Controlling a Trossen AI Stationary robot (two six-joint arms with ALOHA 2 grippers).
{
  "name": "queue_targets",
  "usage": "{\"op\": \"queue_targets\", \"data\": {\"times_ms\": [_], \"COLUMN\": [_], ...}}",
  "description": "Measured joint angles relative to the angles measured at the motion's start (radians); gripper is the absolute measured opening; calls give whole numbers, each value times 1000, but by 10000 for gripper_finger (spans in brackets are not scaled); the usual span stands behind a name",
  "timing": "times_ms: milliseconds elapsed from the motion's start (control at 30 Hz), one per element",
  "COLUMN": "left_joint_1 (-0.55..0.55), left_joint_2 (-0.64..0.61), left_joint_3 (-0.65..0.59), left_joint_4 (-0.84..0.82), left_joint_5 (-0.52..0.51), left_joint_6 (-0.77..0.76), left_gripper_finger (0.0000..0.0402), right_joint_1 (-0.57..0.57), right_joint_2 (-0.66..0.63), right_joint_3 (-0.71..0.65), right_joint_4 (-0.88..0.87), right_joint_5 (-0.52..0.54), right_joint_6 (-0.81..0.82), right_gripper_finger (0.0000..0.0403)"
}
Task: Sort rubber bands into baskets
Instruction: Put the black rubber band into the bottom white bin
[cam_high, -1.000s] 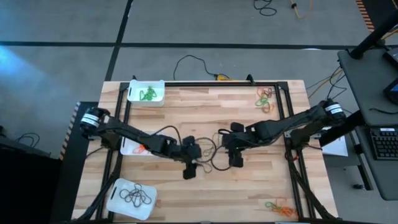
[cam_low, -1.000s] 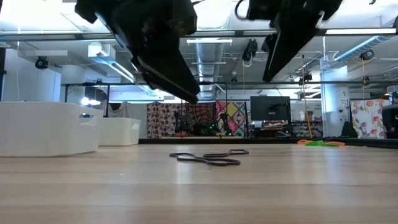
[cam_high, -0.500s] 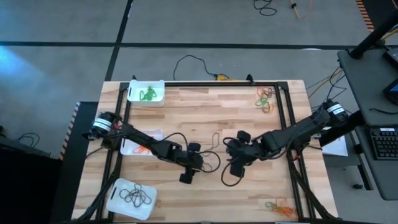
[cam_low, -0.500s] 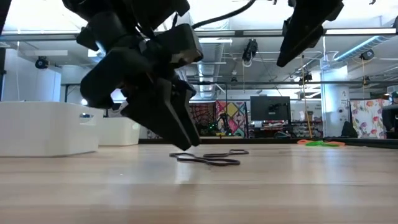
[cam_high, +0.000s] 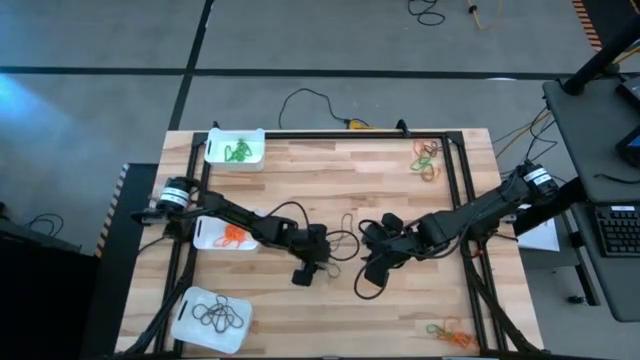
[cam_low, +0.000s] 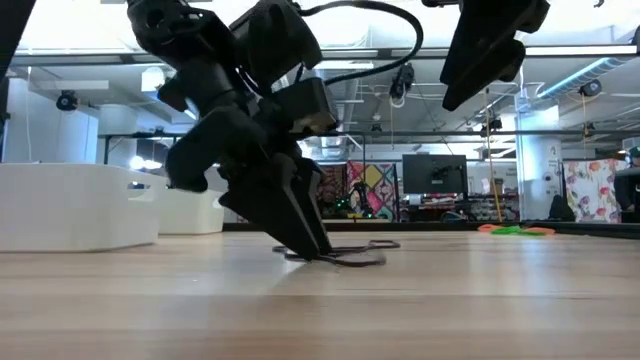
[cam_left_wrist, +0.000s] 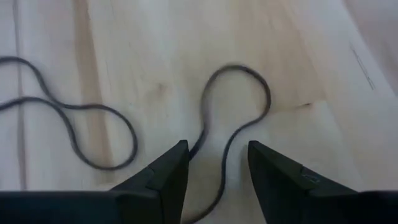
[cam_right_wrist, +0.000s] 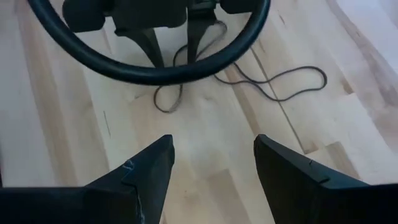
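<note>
Straddling black rubber band (cam_left_wrist: 233, 118), left end effector (cam_left_wrist: 214, 163) open; right end effector (cam_right_wrist: 211, 163) near

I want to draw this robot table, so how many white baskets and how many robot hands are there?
White baskets: 3 (green-band basket, orange-band basket, black-band basket)
Robot hands: 2 (left hand, right hand)
Total: 5
</note>
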Motion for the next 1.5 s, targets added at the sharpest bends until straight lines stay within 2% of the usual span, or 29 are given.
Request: {"op": "queue_targets", "data": {"times_ms": [167,367,567,767,1133,1367,1500], "left_joint_1": [-6,-9,-7,-17,-69,-189,-287], "left_joint_2": [49,87,90,60,-147,-296,-381], "left_joint_3": [4,6,5,10,6,8,60], "left_joint_4": [10,21,8,-17,-150,-319,-556], "left_joint_5": [4,-68,-88,-96,-135,-144,-144], "left_joint_6": [44,-33,-112,-207,-463,-626,-794], "left_gripper_finger": [126,72,6,1,0,0,0], "right_joint_1": [1,1,6,41,78,151,203], "right_joint_2": [0,0,0,0,-3,-5,-4], "right_joint_3": [0,1,2,2,2,2,2], "right_joint_4": [0,1,-1,-5,-16,-14,0], "right_joint_5": [-3,-29,-59,-59,-56,-48,-9], "right_joint_6": [21,43,64,84,74,102,126], "right_gripper_finger": [215,215,215,215,215,215,215]}}
